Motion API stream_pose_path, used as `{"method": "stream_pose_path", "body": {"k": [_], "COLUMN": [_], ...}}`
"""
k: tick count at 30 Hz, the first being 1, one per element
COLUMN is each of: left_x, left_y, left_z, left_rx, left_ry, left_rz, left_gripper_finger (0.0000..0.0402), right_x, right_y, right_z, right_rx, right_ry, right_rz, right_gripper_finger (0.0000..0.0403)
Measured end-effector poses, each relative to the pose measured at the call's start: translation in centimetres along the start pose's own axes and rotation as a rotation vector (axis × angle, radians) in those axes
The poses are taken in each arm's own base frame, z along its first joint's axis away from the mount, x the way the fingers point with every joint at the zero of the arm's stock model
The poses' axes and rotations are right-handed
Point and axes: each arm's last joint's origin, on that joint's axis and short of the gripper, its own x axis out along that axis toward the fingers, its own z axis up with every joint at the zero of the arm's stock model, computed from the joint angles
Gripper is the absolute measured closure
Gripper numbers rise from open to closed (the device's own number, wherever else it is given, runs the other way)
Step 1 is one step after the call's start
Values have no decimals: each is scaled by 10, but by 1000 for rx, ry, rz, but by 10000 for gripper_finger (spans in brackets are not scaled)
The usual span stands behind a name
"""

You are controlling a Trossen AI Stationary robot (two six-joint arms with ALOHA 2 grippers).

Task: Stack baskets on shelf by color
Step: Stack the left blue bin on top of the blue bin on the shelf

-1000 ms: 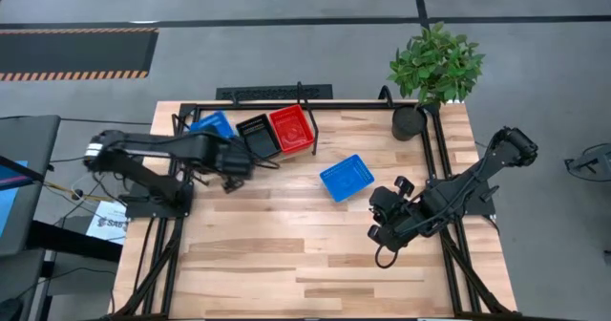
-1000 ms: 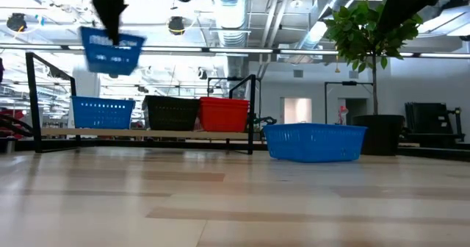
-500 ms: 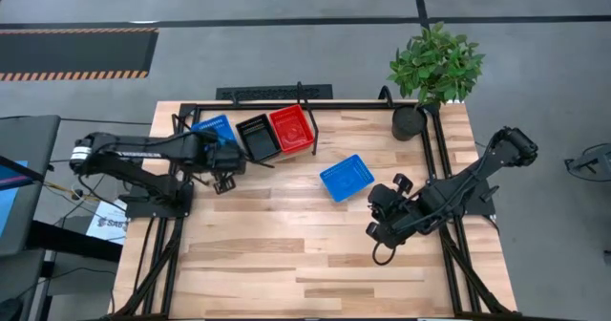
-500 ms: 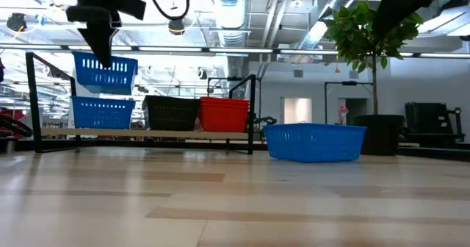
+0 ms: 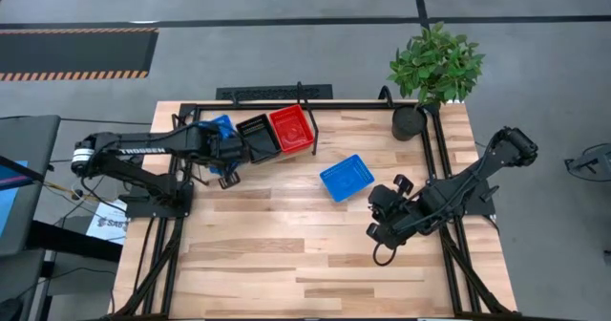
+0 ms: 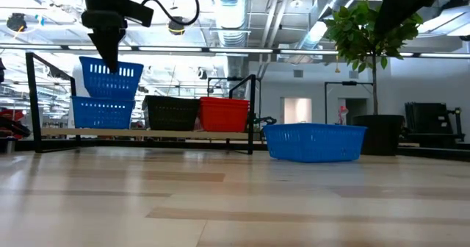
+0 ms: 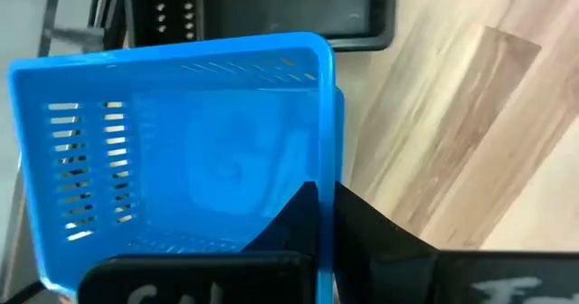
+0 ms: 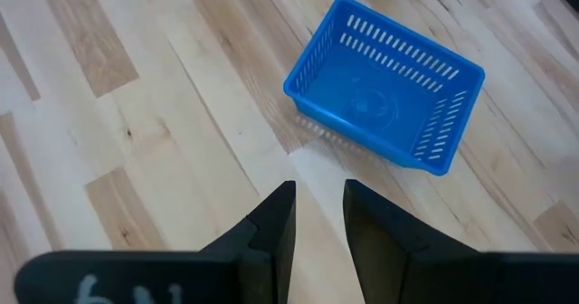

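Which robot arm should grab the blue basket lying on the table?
Probably the right. The right gripper hangs just beside the loose blue mesh basket, fingers slightly apart and empty. The left gripper is across the table, holding another blue basket over the shelf.

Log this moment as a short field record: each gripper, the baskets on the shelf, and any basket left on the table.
left gripper: shut on held blue basket, just above the shelf's blue basket
right gripper: open, empty, hovering over the table
shelf: blue, black basket, red basket side by side
loose blue basket: on the table, not yet stacked
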Motion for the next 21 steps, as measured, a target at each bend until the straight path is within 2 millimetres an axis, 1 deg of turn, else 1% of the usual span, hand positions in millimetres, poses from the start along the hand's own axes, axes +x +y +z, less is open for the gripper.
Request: {"method": "stream_pose_path", "body": {"k": [11,18,21], "left_x": [2,1,5], "left_y": [4,4,4], "left_z": [1,1,-4], "left_rx": [18,17,12], "left_ry": [6,6,16], "left_rz": [4,5,10], "left_gripper_finger": [401,401,401], "right_x": [-1,-2,-2], "right_y": [1,2,2], "right_z": [-1,-2,-2], "right_rx": [-6,-10,-10], "right_ry": [0,0,0], "right_rz": [5,8,8], "right_gripper_finger": [285,285,285]}}
